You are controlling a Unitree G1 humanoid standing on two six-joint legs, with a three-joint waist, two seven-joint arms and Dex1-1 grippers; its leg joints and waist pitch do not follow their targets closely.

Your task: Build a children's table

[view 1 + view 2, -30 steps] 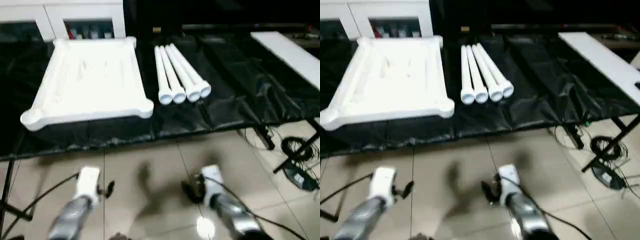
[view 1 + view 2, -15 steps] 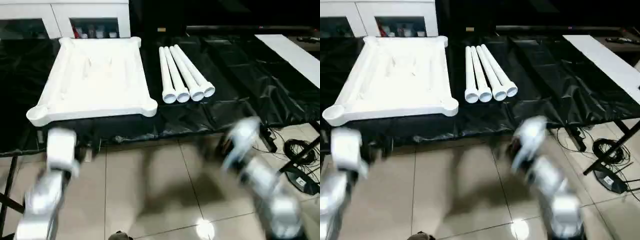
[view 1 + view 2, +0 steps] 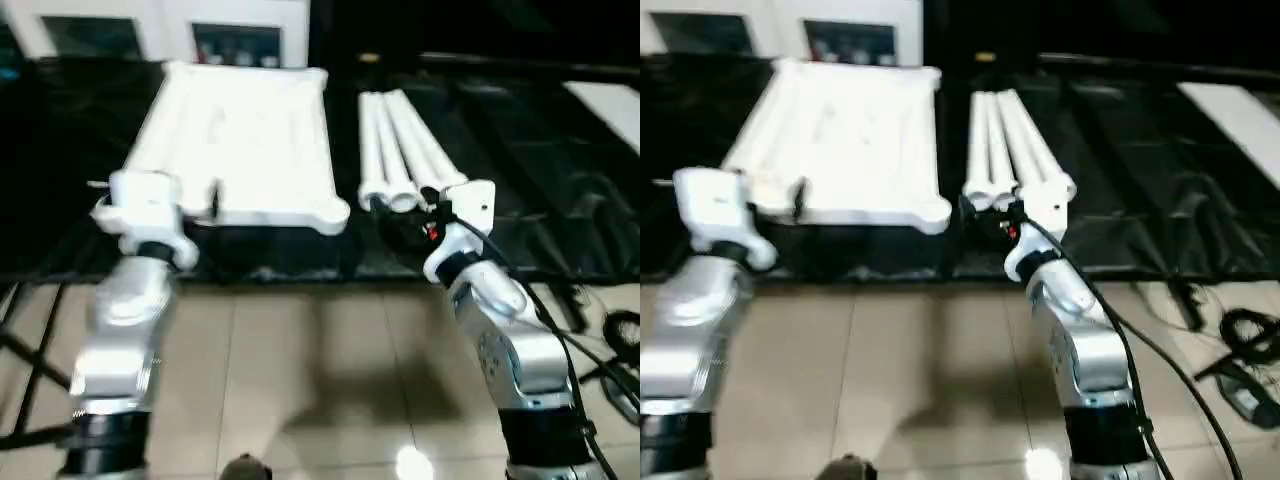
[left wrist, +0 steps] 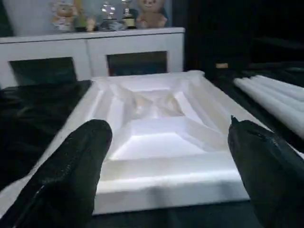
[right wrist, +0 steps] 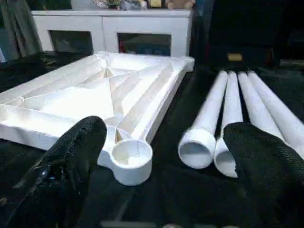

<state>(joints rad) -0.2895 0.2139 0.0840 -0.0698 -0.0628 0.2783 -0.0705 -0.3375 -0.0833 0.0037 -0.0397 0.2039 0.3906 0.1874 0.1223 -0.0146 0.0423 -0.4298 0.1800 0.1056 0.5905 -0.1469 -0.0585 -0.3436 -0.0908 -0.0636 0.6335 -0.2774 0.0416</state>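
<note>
Tabletop: the white tabletop is lying underside up, ribs showing, on the black-covered table, toward its left part, with its near edge close to the table's front edge.
Corner socket: a round corner socket is sitting at the tabletop's near right corner, open end facing up.
Legs: four white legs are lying side by side just to the right of the tabletop, apart from it, with their open ends pointing toward the robot.
Left tool: the left tool is hanging in front of the tabletop's near edge with its two black fingers spread wide, gripping nothing.
Right tool: the right tool is hovering at the table's front edge, facing the gap between the corner socket and the legs' open ends, fingers standing wide apart and empty.
Cabinet: a white cabinet with glass doors is standing behind the table, with small figures on top.
Board: a flat white board is lying at the table's far right.
Floor: a tiled floor is showing beneath the silver forearms, with cables lying at the right.
</note>
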